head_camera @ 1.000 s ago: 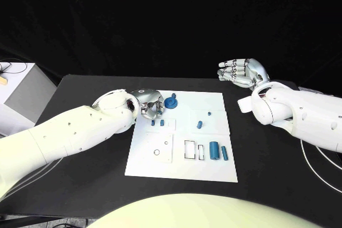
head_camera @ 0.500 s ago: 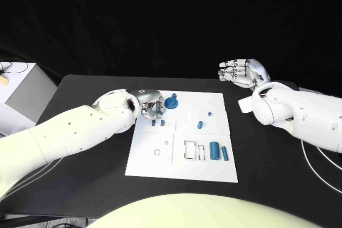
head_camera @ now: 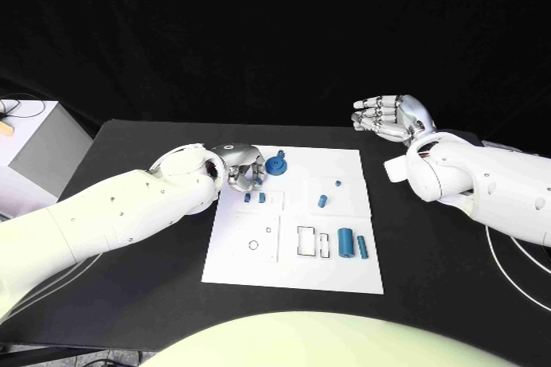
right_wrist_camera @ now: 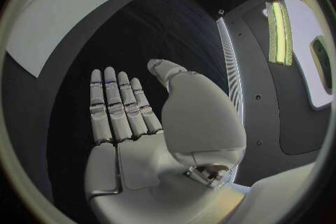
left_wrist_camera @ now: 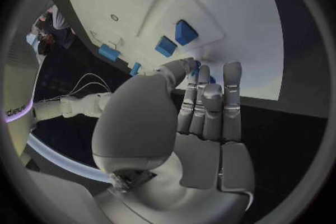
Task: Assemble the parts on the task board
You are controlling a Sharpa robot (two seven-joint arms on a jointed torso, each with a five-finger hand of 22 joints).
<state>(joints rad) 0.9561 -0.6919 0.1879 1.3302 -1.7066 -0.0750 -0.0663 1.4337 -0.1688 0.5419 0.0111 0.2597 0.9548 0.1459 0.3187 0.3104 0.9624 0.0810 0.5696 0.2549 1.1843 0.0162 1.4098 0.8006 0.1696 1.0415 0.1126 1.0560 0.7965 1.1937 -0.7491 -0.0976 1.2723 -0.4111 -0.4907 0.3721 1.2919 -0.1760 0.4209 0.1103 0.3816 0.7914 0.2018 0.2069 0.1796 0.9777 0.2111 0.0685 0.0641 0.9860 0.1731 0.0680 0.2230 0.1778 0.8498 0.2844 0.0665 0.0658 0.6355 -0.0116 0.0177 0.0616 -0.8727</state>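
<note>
Nothing much has shifted over the last second: both arms sit where they were, and the parts on the task board lie as before.

On the head view, the left hand hovers over the board's corner at about 10 o'clock from the board's centre, its fingers bunched close beside a round blue gear-like part. Whether the fingertips actually touch that part, I cannot tell; a small blue part is held between thumb and fingertips. From the left wrist view, the left hand shows its fingers curled, thumb tip meeting a fingertip, with two small blue blocks on the white plate just past the fingertips.

Over at 2 o'clock, well off the board, the right hand hangs above the black table, palm up, fingers loosely curled and close together, holding nothing. The right wrist view has that hand flat with its fingers laid side by side and the thumb standing off.

On the board: two small blue blocks just at 6 o'clock from the left hand, a small blue peg near the middle, and a thick blue cylinder beside a thinner blue rod toward 5 o'clock.
</note>
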